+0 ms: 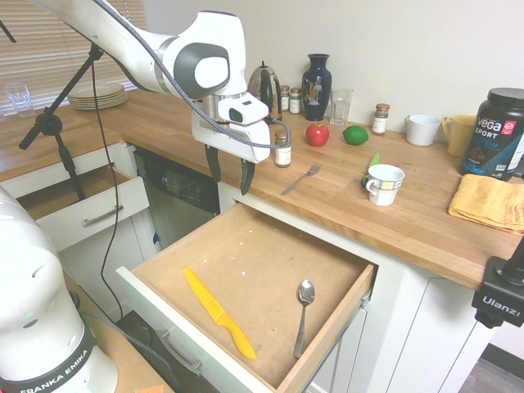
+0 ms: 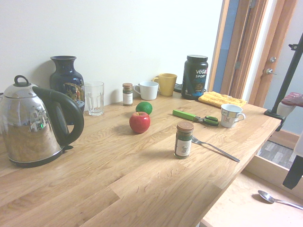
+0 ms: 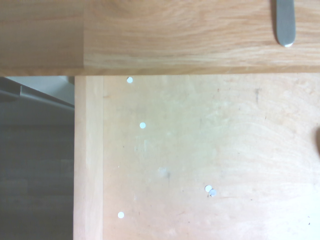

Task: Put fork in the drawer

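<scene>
Currently open and empty, gripper hangs over the drawer; fork lies at 3 o'clock, beside spice jar.

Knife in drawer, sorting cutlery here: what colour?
Yellow knife, clearest in the first exterior view.

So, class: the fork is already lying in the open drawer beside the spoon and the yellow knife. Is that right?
Not quite. The fork lies on the countertop, as the first exterior view shows. Only the spoon and the yellow knife lie in the open drawer.
</scene>
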